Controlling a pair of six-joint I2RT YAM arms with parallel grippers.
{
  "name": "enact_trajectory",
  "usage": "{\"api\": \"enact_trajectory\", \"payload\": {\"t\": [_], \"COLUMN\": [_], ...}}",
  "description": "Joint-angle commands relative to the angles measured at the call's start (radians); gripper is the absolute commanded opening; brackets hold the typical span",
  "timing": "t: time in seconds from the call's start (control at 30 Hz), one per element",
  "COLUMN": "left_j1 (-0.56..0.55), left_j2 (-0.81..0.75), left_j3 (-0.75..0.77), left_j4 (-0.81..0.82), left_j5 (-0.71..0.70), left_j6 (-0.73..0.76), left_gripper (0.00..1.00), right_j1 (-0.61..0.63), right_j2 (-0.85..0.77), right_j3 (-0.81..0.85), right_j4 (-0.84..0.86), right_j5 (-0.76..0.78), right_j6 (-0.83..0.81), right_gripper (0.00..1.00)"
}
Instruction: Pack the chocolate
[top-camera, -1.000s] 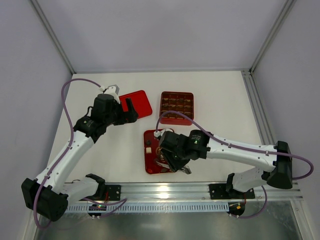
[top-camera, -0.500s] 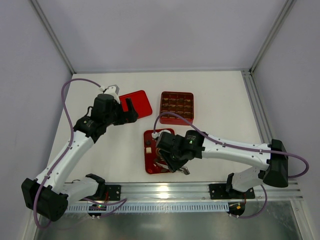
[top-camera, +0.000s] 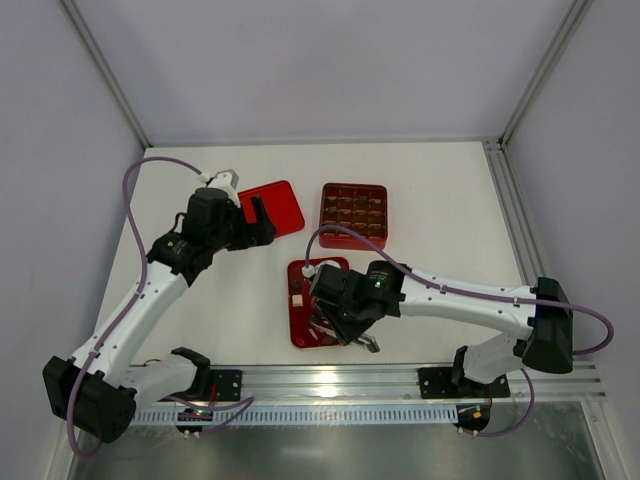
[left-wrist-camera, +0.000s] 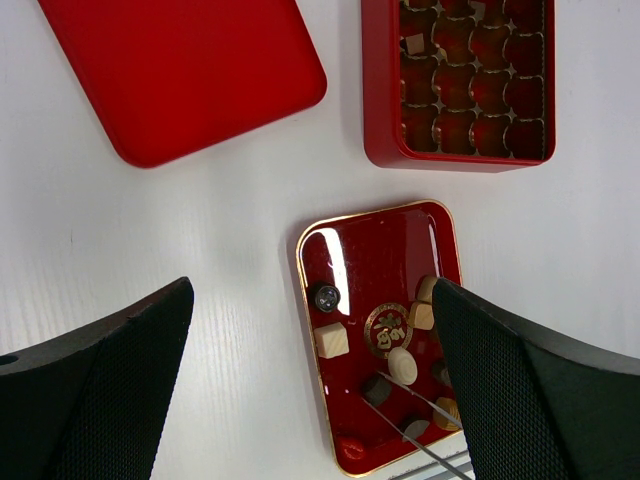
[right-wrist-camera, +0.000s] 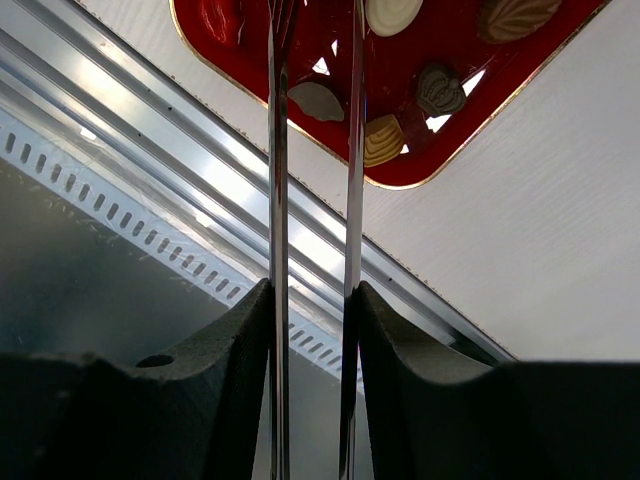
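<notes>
Several small chocolate pieces lie in a small red tray (left-wrist-camera: 378, 260), among them a cream square (left-wrist-camera: 332, 340), a cream round (left-wrist-camera: 402, 365) and a dark piece (left-wrist-camera: 376, 389). My right gripper (right-wrist-camera: 312, 300) is shut on metal tweezers (right-wrist-camera: 278, 200). It hangs over the tray's near end (top-camera: 298, 320). In the left wrist view the tweezers' tips (left-wrist-camera: 430, 430) stand on either side of the dark piece. My left gripper (left-wrist-camera: 315, 380) is open and empty, high above the table. In the top view it (top-camera: 258, 222) is beside the flat red tray.
A square red box with brown grid compartments (top-camera: 353, 215) stands behind the small tray; it holds a few pieces (left-wrist-camera: 414, 43). A flat red rectangular tray (top-camera: 272, 208) lies at the back left. The metal rail (right-wrist-camera: 200, 190) runs along the near table edge.
My right arm has barely moved over the small tray with the tweezers. My left arm has not moved.
</notes>
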Motion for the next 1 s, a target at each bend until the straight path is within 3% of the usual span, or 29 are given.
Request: {"api": "enact_trajectory", "payload": {"t": [0.0, 0.97], "left_j1": [-0.003, -0.001], "left_j2": [0.001, -0.003], "left_j3": [0.004, 0.003], "left_j4": [0.013, 0.011], "left_j5": [-0.011, -0.016], "left_j6": [0.011, 0.012], "left_gripper": [1.00, 1.00], "right_j1": [0.008, -0.011], "right_j2": [-0.001, -0.039], "right_j3": [0.036, 0.112], "right_j4": [0.015, -0.045], "right_j5": [0.021, 0.091], "right_j6": [-0.009, -0.007], "right_gripper": [0.40, 0.31]}}
